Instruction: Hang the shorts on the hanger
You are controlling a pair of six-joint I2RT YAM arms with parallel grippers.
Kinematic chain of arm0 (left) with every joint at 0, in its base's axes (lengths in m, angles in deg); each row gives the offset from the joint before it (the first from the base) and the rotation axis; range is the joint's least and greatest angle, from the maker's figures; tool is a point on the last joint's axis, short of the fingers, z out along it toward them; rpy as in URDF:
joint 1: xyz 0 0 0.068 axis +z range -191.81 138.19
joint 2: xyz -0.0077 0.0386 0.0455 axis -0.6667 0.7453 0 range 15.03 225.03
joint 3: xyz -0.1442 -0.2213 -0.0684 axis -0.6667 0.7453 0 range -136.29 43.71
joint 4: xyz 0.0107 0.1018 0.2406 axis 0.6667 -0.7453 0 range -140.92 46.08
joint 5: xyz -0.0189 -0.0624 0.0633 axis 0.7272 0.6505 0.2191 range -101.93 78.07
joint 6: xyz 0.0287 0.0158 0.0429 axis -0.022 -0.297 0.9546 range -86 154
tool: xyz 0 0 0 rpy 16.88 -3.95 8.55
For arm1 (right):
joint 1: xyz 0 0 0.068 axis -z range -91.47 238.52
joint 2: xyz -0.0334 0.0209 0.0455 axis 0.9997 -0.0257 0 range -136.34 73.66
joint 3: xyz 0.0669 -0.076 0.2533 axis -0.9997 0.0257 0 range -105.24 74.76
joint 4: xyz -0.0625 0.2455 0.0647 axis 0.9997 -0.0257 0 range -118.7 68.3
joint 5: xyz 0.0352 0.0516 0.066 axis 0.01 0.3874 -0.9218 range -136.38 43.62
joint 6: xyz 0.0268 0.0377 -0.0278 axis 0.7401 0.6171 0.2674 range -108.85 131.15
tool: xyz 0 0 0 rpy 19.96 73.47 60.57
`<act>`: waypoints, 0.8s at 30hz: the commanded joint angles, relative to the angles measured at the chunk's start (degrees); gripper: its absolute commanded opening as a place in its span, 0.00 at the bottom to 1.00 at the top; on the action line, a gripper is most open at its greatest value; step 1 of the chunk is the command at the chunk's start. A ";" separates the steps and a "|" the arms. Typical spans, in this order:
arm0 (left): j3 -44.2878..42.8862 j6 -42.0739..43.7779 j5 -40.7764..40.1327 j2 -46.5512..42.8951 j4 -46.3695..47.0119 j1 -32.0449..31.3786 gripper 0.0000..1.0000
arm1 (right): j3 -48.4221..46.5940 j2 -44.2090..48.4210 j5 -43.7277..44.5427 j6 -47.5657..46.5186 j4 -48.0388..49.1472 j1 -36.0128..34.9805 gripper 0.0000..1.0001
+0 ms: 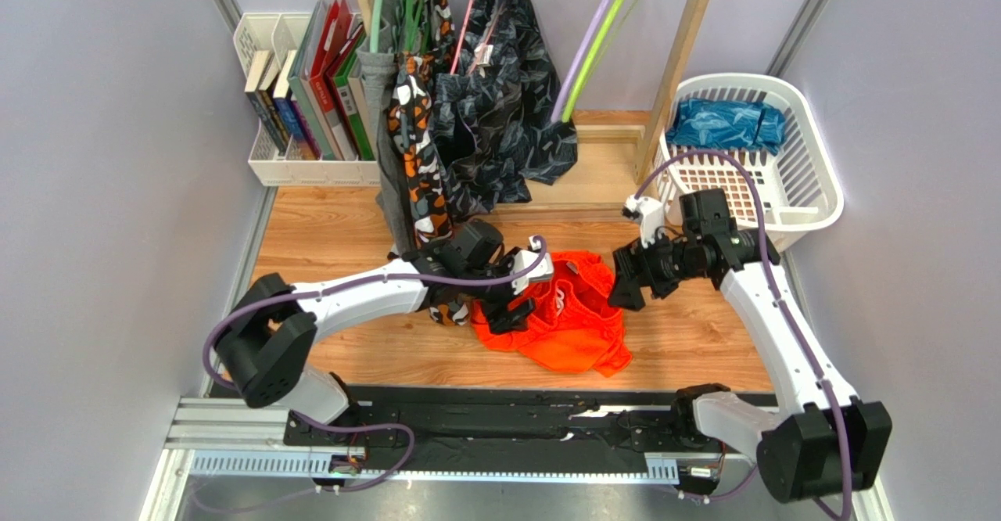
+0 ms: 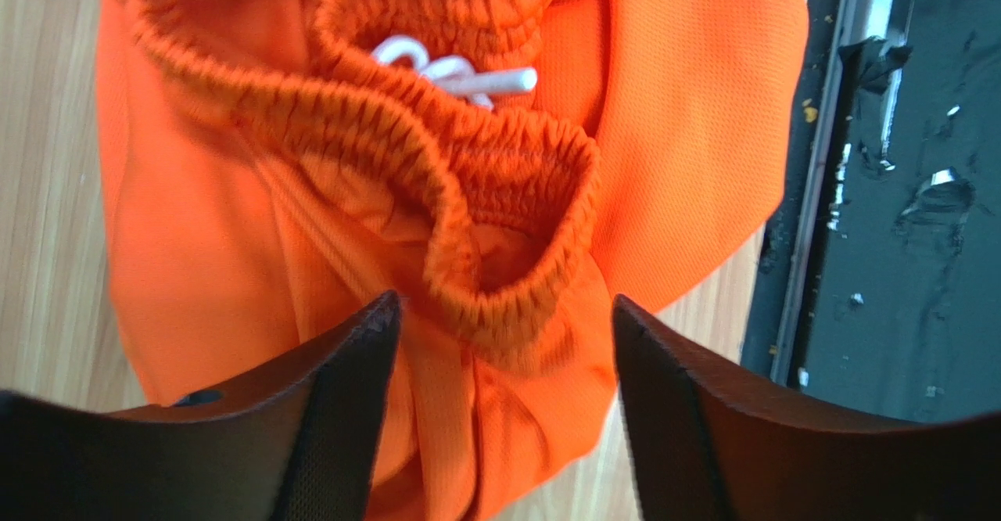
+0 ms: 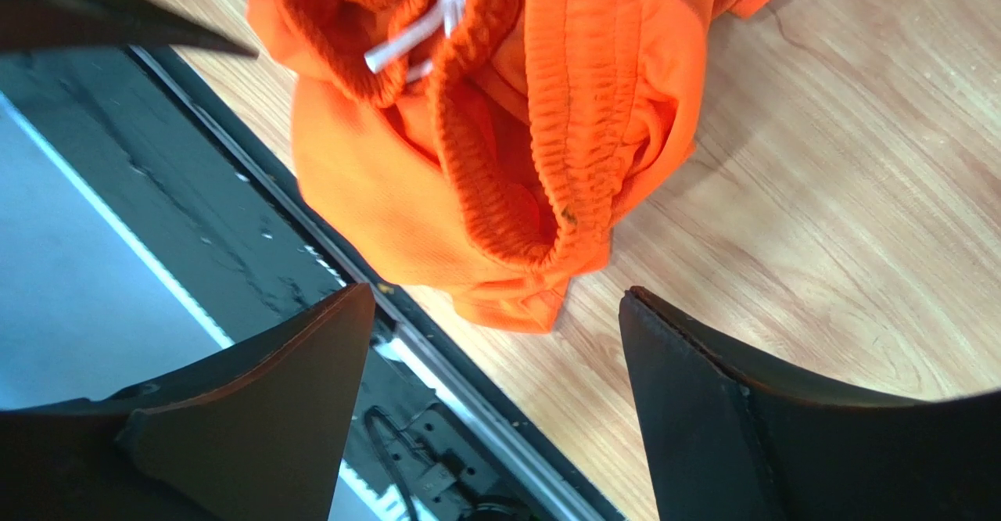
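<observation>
The bright orange shorts [image 1: 564, 316] lie crumpled on the wooden table between my two arms. Their elastic waistband [image 2: 388, 151] and white drawstring [image 2: 452, 75] show in the left wrist view. The shorts also show in the right wrist view [image 3: 494, 134]. My left gripper [image 1: 508, 305] is open at the shorts' left edge, its jaws astride a fold of waistband and cloth [image 2: 505, 310]. My right gripper [image 1: 623, 286] is open and empty at the shorts' right side, above the table. The lime-green hanger [image 1: 605, 34] hangs on the rack at the back, beside a lavender one.
A rack at the back holds an orange-black-white camo garment [image 1: 414, 134], black patterned shorts [image 1: 499, 87] and the lavender hanger [image 1: 588, 40]. A white bin of books [image 1: 308, 99] stands back left. A white laundry basket [image 1: 770, 157] with blue cloth stands at right. A black rail [image 1: 494, 421] runs along the near edge.
</observation>
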 commanded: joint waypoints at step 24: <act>-26.69 0.23 8.45 -5.64 -28.73 10.66 0.00 | -2.48 3.98 18.14 -8.14 13.43 -5.58 0.00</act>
